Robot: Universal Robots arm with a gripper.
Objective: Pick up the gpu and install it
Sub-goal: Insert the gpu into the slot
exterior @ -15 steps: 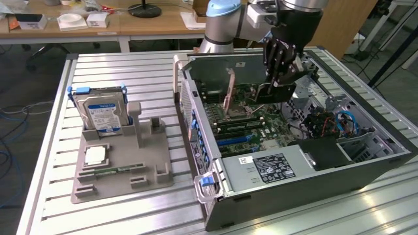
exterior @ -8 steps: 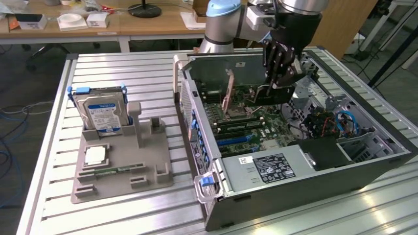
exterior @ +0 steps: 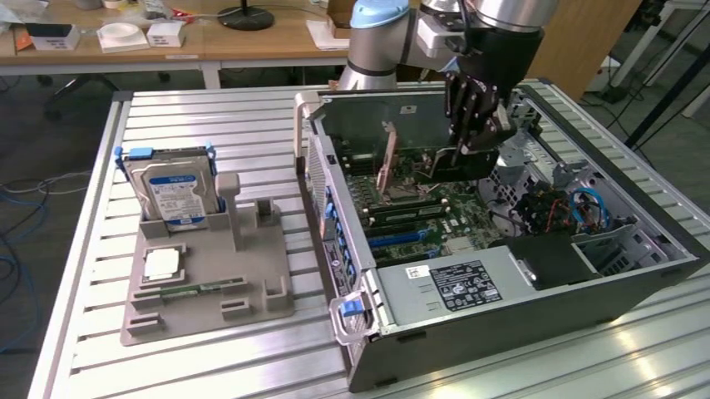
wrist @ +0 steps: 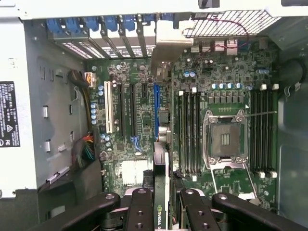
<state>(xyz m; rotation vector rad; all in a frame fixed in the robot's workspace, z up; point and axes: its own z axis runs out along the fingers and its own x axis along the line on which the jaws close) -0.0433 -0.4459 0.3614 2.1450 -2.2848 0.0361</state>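
Note:
The gpu (exterior: 455, 165), a thin black card, hangs upright inside the open computer case (exterior: 488, 332), just above the green motherboard (exterior: 444, 212). My gripper (exterior: 480, 125) comes down from above and is shut on the card's upper edge. In the wrist view the gpu (wrist: 161, 163) appears edge-on between the black fingers (wrist: 141, 209), with its silvery bracket (wrist: 168, 45) at the far end near the case's rear slot openings. The card sits over the blue expansion slot (wrist: 156, 113), beside the memory slots. I cannot tell whether it touches the slot.
A grey parts holder (exterior: 205, 287) on the slatted table at the exterior view's left carries a silver hard drive with blue label (exterior: 172, 195) and a narrow green memory stick (exterior: 199, 289). An empty processor socket (wrist: 225, 139), cables (exterior: 560, 208) and a power supply (exterior: 450, 287) are inside the case.

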